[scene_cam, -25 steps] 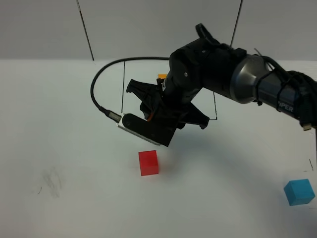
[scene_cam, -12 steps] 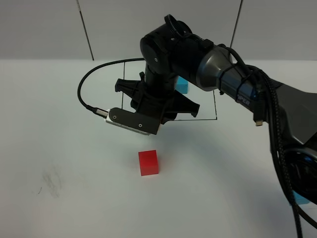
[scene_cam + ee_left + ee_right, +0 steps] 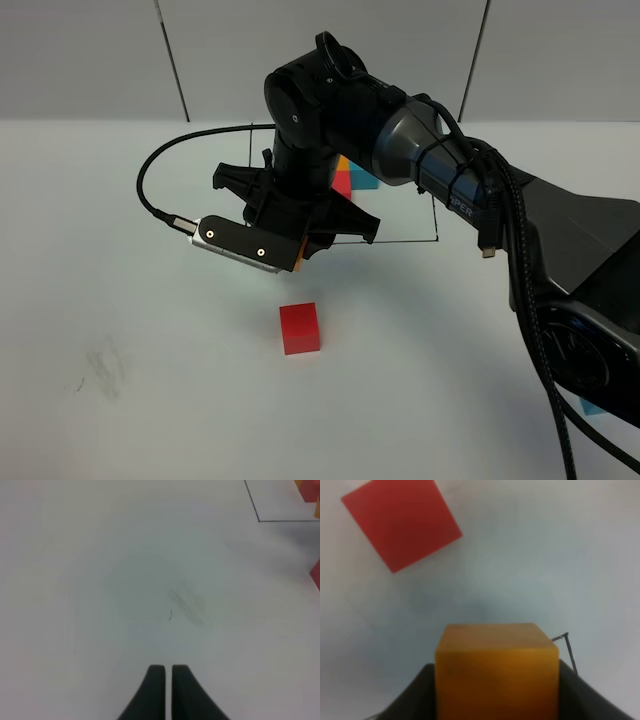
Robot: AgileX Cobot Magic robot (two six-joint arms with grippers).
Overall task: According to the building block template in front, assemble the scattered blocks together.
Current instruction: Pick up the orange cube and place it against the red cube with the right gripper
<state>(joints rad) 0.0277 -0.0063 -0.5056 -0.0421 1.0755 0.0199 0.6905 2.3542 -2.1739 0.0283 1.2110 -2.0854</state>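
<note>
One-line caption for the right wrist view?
Right hand holds the orange cube over the white table, the loose red cube nearby.

**One scrap of lettering, on the right arm**

Pale lettering is seen on the dark forearm sleeve (image 3: 455, 198) of the right arm, well back from the right gripper (image 3: 300, 256) and up toward the elbow. It is printed along the sleeve and is partly crossed by black cables (image 3: 490, 210). Only its end can be made out, seemingly "PER". The letters before it are too small and blurred to be read. Nothing else legible is shown in any view.
</note>
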